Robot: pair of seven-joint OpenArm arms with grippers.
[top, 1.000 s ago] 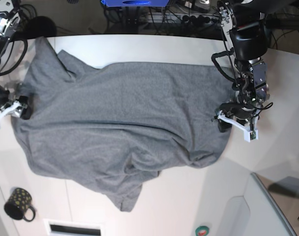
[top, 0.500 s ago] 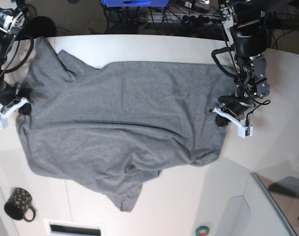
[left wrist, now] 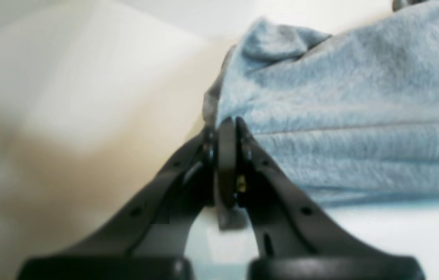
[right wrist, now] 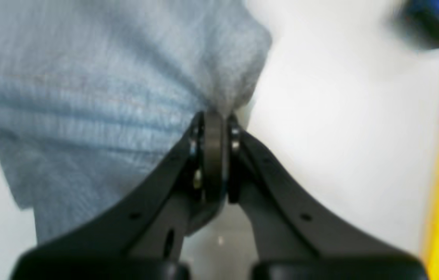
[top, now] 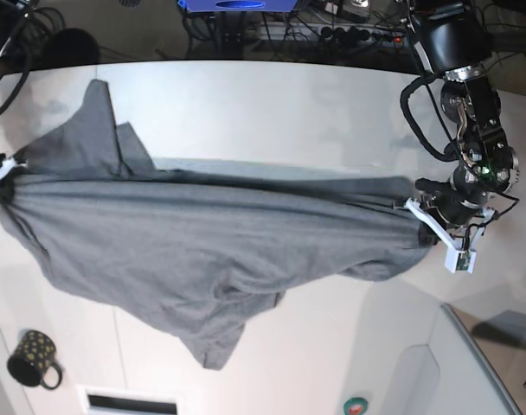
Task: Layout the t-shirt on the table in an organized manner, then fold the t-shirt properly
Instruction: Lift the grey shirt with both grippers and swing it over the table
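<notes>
Stretching between both end effectors, t-shirt (top: 202,251) edges taut.

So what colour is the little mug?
Black with yellowish dots, seen only in the base view: mug.

Grey t-shirt (top: 202,251) stretched taut, wrinkled, over white table (top: 272,104).

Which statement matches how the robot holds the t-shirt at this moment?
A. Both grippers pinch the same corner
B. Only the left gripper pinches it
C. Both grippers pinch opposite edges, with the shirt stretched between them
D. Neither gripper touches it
C: the left gripper and the right gripper are each shut on grey fabric, and the base view shows the t-shirt pulled taut between its two sides above the table.
</notes>
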